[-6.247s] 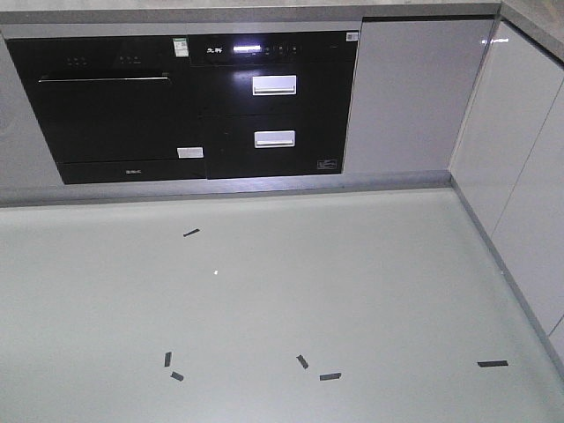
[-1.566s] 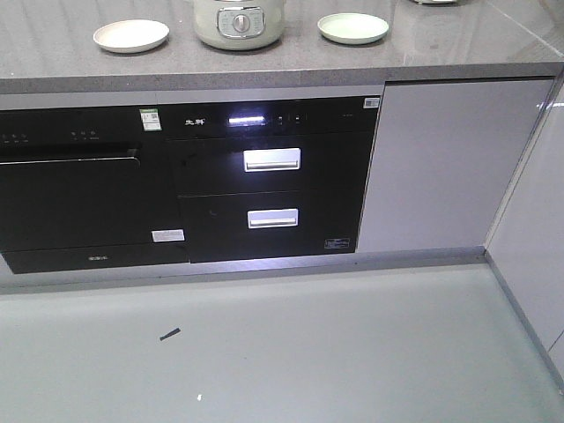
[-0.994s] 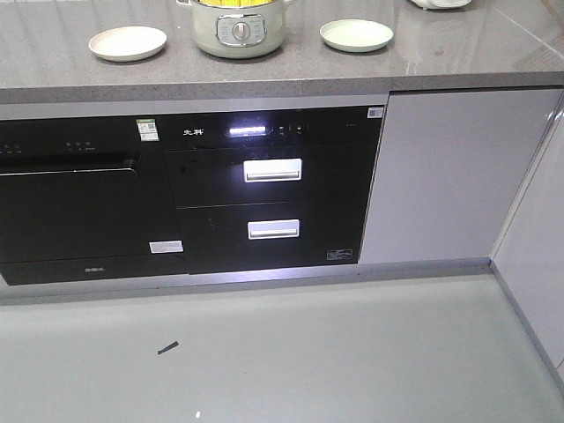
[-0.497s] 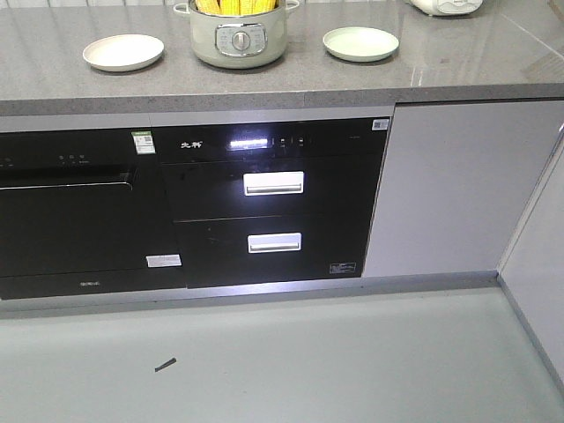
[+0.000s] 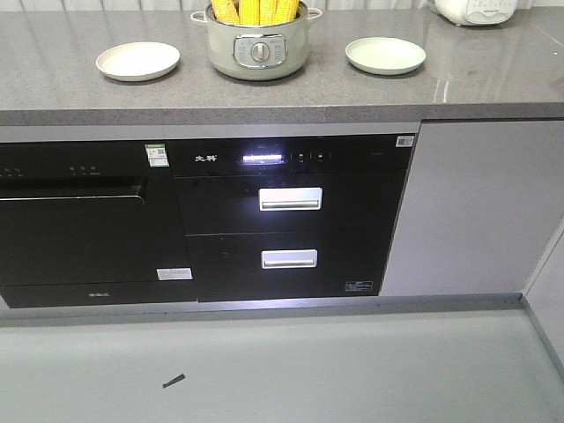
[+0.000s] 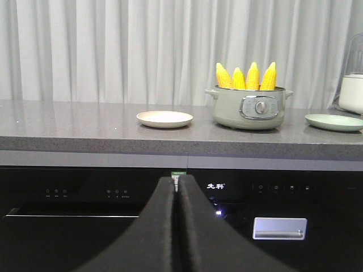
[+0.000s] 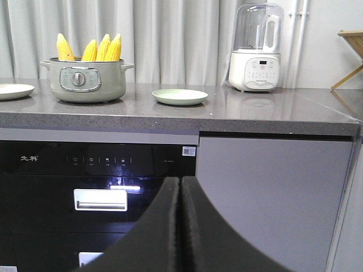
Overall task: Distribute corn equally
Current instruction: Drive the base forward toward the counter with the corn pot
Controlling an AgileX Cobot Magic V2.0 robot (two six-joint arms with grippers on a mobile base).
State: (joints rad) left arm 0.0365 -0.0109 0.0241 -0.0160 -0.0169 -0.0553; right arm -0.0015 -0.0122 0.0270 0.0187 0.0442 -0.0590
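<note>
Fingers: the left gripper (image 6: 176, 181) has its two dark fingers (image 6: 161, 226) pressed together with nothing between them. The right gripper (image 7: 180, 181) is closed and empty in the same way.
Gripper position: both sit low, in front of the black appliance fronts (image 5: 291, 220) and below the counter (image 5: 53, 92), well apart from the corn.
Corn location: all four cobs (image 6: 245, 76) stand in the grey-green pot (image 6: 249, 107) on the counter. The pot is between the white plate (image 6: 164, 118) on one side and the green plate (image 7: 180, 96) on the other.
Done so far: nothing, as far as the views show. Both plates are bare and no cob has left the pot.
Left to do: by my reading, the whole job, with two cobs going to each plate and the arms first having to reach counter height.
Pointing: the tapered tips point up, clear of the pot rim. The lower ends are hidden inside the pot.
Long axis: close to upright. The outer cobs lean a little outward, so the four fan apart slightly at the tips.
Spacing: the cobs crowd together in the pot, side by side. I cannot tell whether they touch.
</note>
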